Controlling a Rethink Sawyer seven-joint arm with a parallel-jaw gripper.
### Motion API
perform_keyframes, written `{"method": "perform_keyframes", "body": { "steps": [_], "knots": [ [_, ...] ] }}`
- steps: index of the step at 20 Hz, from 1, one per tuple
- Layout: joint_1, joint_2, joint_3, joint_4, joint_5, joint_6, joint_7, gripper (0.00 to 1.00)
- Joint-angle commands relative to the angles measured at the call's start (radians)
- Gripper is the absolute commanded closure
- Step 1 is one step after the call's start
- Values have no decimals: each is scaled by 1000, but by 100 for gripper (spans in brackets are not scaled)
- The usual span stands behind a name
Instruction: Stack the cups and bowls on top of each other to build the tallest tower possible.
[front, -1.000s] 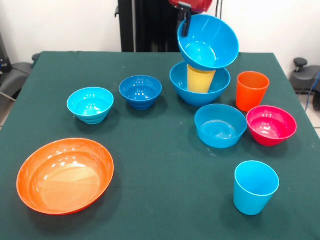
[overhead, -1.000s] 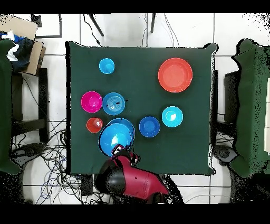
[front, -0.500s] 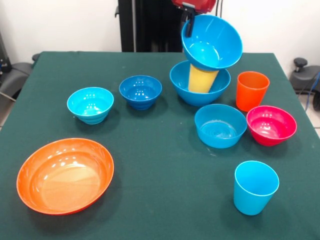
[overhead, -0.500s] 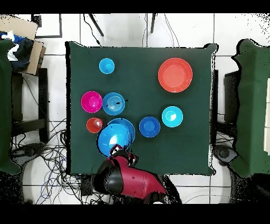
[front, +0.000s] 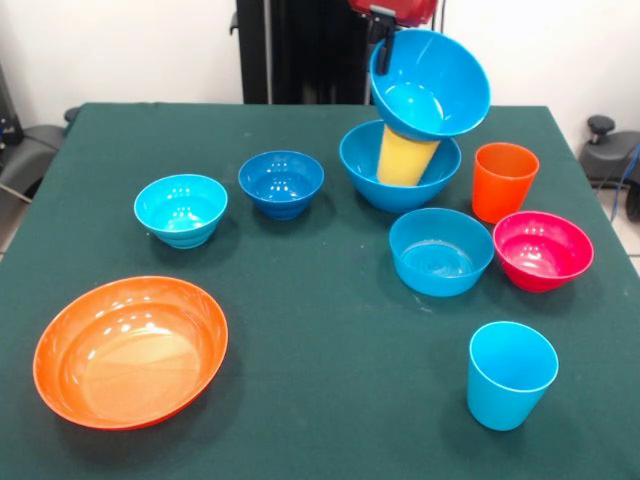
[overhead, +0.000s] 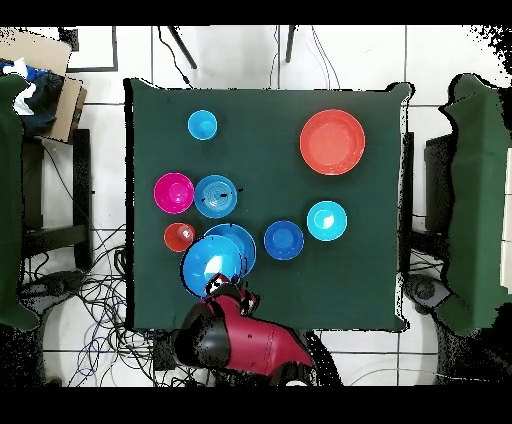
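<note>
My gripper (front: 383, 45) is shut on the rim of a large blue bowl (front: 432, 84), which hangs tilted above a yellow cup (front: 404, 158). That cup stands upright inside a second large blue bowl (front: 362, 165). From above, the held bowl (overhead: 210, 266) covers most of the lower one, with the gripper (overhead: 222, 290) at its near rim. On the cloth stand an orange cup (front: 502, 180), a light blue cup (front: 510, 373), a medium light blue bowl (front: 440, 251), a magenta-red bowl (front: 543, 250), a dark blue bowl (front: 281, 183), a cyan bowl (front: 181, 209) and a wide orange bowl (front: 131, 351).
The green table (front: 330, 330) has other green tables beside it on both sides in the overhead view. Cables lie on the floor (overhead: 100, 290) near the robot's base. A cardboard box (overhead: 45, 70) sits off the table's corner.
The held blue bowl has moved a little to the right in the front view, with the gripper still on its rim. Everything else stayed put.
</note>
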Motion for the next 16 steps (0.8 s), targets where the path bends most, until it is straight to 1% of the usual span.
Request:
{"method": "perform_keyframes", "body": {
  "steps": [1, 3, 8, 11, 16],
  "knots": [
    [-2, 40, 87, 29, -16, -39, 152, 100],
    [-2, 33, 76, 23, -18, -36, 145, 100],
    [-24, -22, 40, -22, -38, 46, 76, 100],
    [-43, -31, 33, -47, -48, 69, 49, 100],
    [-61, -39, 25, -70, -58, 77, 28, 100]
  ]
}}
